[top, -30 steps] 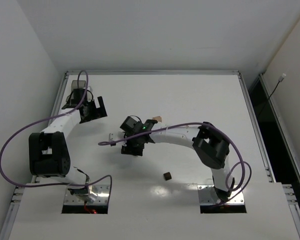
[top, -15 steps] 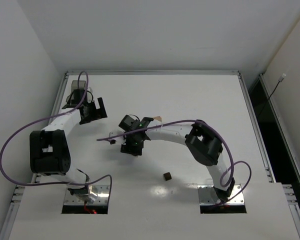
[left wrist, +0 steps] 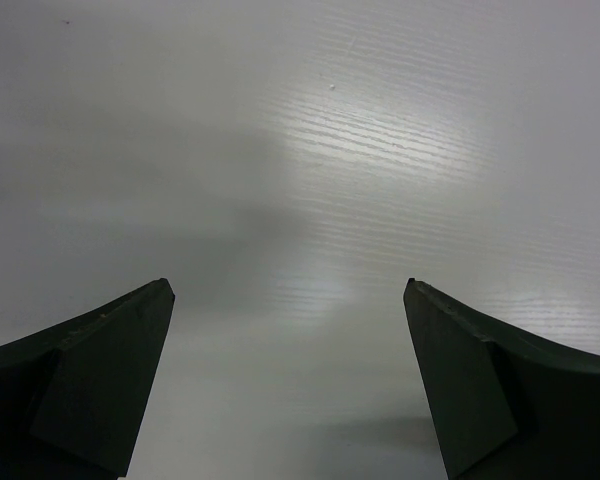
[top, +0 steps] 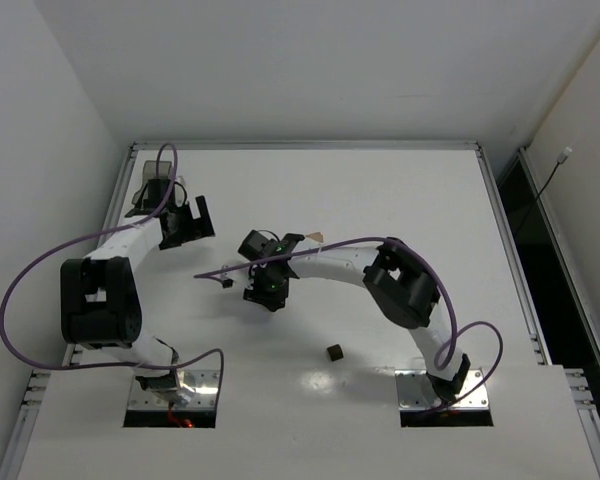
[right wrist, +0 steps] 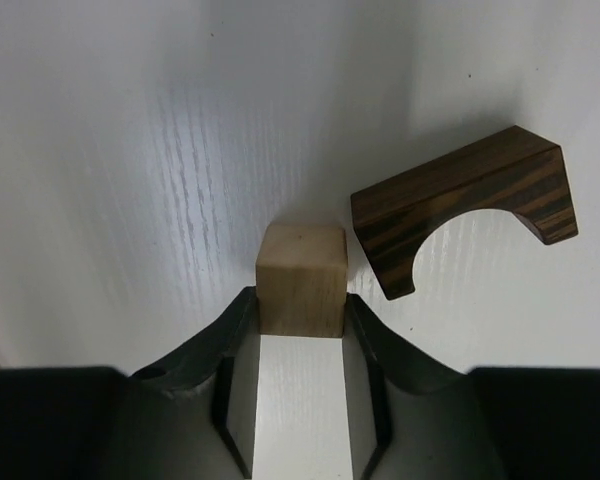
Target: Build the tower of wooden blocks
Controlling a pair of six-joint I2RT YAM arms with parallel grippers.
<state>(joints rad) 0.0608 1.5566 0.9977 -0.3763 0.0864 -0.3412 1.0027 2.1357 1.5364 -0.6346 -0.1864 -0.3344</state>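
Over the last second the right arm's elbow has swung left and its wrist has edged left with it. The left arm and the dark block point(top: 334, 352) near the near edge lie as they did.

The right gripper point(right wrist: 300, 298) sits over the middle of the table point(top: 400, 190), a little toward the left edge. It is clenched on a tan cube point(right wrist: 300, 275), one finger against each side. A dark brown arch point(right wrist: 460, 205) lies flat just beside the cube. Whether the two touch cannot be told. From above, the wrist covers both cube and arch.

No tower stands; the blocks lie singly. A tan piece point(top: 315, 237) pokes out past the right forearm, partly hidden, its shape unclear.

The left gripper point(left wrist: 288, 285) hangs near the far left corner beside the grey bin point(top: 148, 190). Its fingers are spread wide over bare table and hold nothing. Their tips alone show in the wrist view, the rest cut off. The bin is partly hidden by the purple cable point(top: 170, 165).
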